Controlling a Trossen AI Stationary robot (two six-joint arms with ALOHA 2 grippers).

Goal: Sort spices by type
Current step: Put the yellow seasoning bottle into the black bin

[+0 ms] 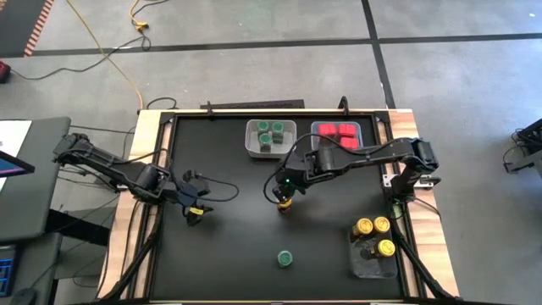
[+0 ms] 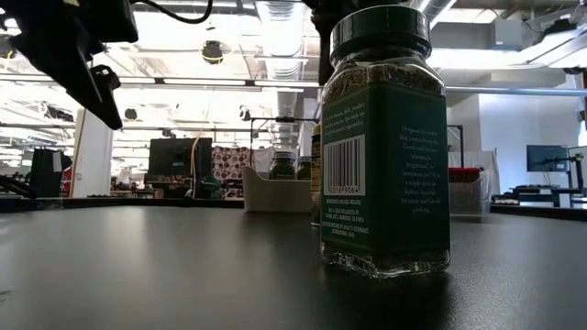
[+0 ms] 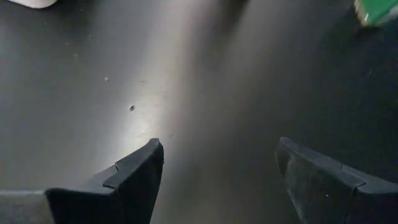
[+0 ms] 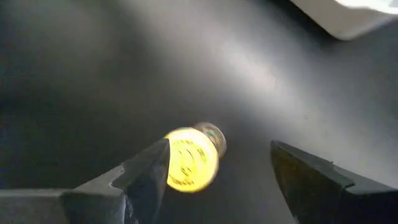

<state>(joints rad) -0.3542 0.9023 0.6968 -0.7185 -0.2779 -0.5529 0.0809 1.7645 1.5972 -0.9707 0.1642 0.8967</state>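
A yellow-lidded jar (image 1: 285, 206) stands upright mid-table. My right gripper (image 1: 285, 195) hovers over it, open. In the right wrist view the jar's yellow lid (image 4: 190, 159) shows between the two fingers (image 4: 217, 177), close to one of them. A green-lidded jar (image 1: 285, 257) stands alone nearer the near edge and fills the low view (image 2: 385, 147). My left gripper (image 1: 193, 210) is open over bare table at the left (image 3: 217, 174), touching nothing. Further green-lidded jars (image 1: 269, 135), red boxes (image 1: 337, 133) and yellow-lidded jars (image 1: 374, 237) sit in bins.
Two bins stand at the far edge: a pale one (image 1: 251, 148) with the green jars and a clear one (image 1: 315, 127) with the red boxes. A third clear bin (image 1: 373, 267) sits at the near right. Bare black tabletop (image 1: 229, 254) lies between them.
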